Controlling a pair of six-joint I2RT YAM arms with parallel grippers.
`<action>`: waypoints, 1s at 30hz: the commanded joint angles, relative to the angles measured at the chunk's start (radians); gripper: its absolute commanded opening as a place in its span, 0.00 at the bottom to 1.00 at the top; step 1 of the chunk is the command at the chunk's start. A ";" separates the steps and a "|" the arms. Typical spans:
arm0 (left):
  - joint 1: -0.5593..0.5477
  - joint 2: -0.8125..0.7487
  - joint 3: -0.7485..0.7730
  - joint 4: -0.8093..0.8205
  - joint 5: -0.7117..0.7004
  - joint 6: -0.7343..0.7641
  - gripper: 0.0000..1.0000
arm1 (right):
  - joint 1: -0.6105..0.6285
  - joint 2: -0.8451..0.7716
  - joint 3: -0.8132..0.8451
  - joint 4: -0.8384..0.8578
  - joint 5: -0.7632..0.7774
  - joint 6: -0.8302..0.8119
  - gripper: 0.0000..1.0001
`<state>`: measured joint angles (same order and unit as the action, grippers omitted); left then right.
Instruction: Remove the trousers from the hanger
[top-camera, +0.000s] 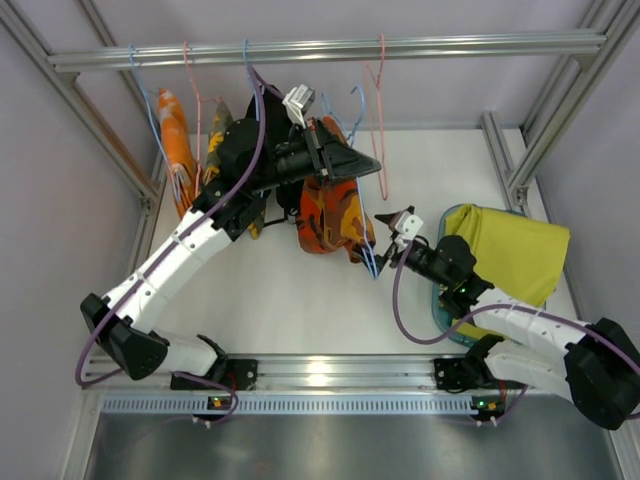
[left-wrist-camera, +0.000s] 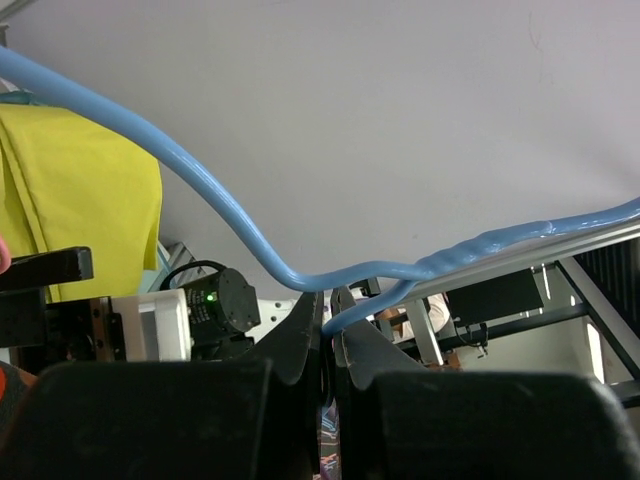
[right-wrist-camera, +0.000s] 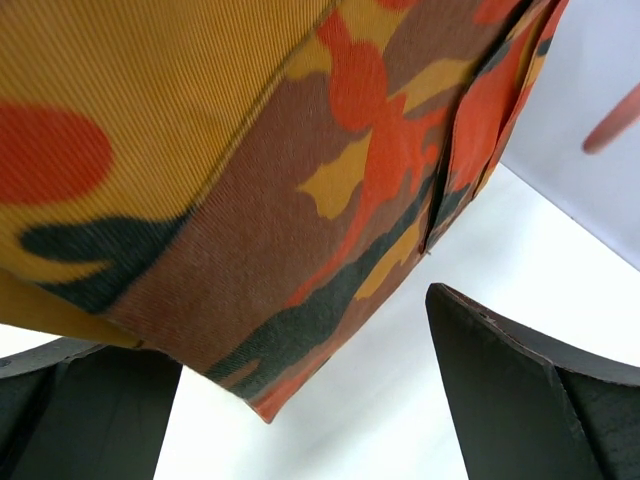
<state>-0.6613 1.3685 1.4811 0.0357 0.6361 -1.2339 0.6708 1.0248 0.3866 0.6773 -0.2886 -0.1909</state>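
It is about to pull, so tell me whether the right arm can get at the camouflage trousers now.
Probably yes. The right hand is open, and the lower edge of the trousers appears to hang between its fingers, with nothing in front. The left hand pinches the blue hanger.

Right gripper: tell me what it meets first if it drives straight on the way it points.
Most likely the camouflage trousers: the right gripper is open, and the cloth's lower edge hangs just ahead between its fingers. Depth is hard to judge, so the gap is uncertain.
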 joint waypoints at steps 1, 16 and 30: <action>-0.001 -0.023 0.108 0.187 0.013 0.034 0.00 | 0.015 0.029 0.005 0.111 0.002 -0.027 0.99; -0.008 -0.009 0.179 0.187 0.013 0.025 0.00 | 0.015 0.135 0.074 0.160 0.179 -0.053 0.99; -0.008 -0.020 0.154 0.182 0.002 0.028 0.00 | -0.036 0.087 0.152 0.153 0.238 0.054 0.99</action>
<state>-0.6640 1.3945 1.5822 0.0372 0.6350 -1.2537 0.6491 1.1576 0.4736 0.7521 -0.0460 -0.1707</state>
